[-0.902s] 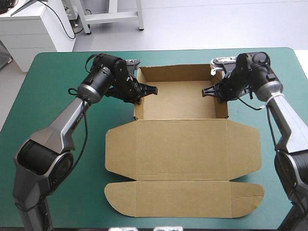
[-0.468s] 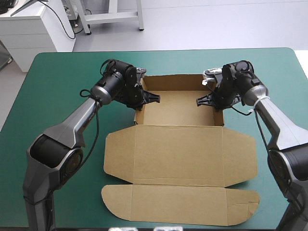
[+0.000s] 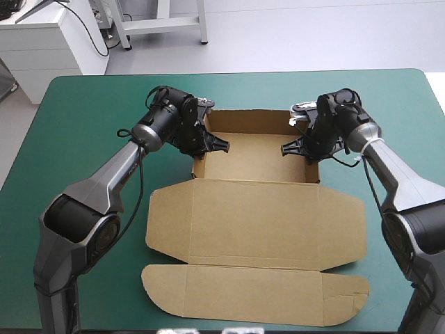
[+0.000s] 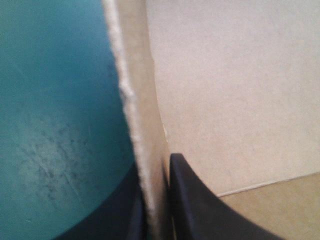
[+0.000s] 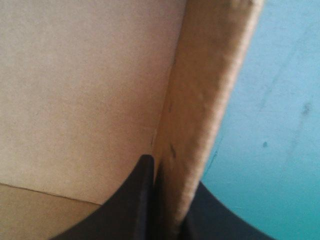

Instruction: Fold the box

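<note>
Box side walls pinched, lid flat.
Nearest, flap & lid were spread on the teal-green cover, short of the fingers. Beyond, left gripper and right gripper were each clamped on a raised tray wall, one finger in, one out. Wall-setting step judged in hand; next, walls to be seated w/o buckling. Long axis was run gripper to gripper; lid pointed near.
</note>
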Available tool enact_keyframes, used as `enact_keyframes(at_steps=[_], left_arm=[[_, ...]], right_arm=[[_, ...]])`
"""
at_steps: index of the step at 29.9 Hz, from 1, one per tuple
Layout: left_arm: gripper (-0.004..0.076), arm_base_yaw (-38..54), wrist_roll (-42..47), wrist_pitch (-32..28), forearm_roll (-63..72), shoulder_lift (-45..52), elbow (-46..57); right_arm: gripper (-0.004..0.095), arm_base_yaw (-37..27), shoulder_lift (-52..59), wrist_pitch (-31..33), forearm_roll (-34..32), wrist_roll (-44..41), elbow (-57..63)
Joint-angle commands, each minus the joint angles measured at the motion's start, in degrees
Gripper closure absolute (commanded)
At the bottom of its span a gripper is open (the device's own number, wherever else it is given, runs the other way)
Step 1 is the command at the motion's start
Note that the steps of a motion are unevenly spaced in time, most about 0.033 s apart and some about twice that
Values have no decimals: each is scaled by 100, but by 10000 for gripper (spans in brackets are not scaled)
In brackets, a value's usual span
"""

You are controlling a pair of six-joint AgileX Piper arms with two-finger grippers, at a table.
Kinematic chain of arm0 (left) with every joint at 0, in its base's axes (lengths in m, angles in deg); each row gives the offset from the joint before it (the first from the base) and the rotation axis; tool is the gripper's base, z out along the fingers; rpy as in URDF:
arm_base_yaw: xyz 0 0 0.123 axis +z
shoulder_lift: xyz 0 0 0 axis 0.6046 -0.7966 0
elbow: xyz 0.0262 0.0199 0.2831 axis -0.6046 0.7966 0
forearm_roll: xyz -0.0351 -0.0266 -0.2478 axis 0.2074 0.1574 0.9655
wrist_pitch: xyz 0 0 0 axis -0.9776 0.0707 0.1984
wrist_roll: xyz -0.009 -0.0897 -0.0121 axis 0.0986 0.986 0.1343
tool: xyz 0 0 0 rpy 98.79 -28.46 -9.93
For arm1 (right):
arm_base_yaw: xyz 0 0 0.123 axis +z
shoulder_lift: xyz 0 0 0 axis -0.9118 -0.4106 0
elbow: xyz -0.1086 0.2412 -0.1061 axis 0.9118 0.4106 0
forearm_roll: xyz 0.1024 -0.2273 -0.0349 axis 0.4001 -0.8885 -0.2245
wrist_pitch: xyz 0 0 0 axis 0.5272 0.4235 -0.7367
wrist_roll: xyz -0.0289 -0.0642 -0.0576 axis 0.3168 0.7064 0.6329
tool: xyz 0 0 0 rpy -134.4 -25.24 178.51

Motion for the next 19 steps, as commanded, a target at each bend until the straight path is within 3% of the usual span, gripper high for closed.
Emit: enact_keyframes(at_steps=[1,5,7,10,19], left_arm=[[502,-62,-443,228,174,347,-207],[244,-62,-408,228,24,347,-231],[176,-62,-408,228,-98,347,-291],[169,-62,-408,228,-290,347,-577],[199,-62,-641,228,-533,571,-1561]], right_arm=[[665,72,199,208,220,293,-128],[400,63,199,235,131,189,-160],[298,63,199,166,21,55,-221],[197,63,199,143,-160,-178,-478],[198,63,310,513,-221,-420,-1445]])
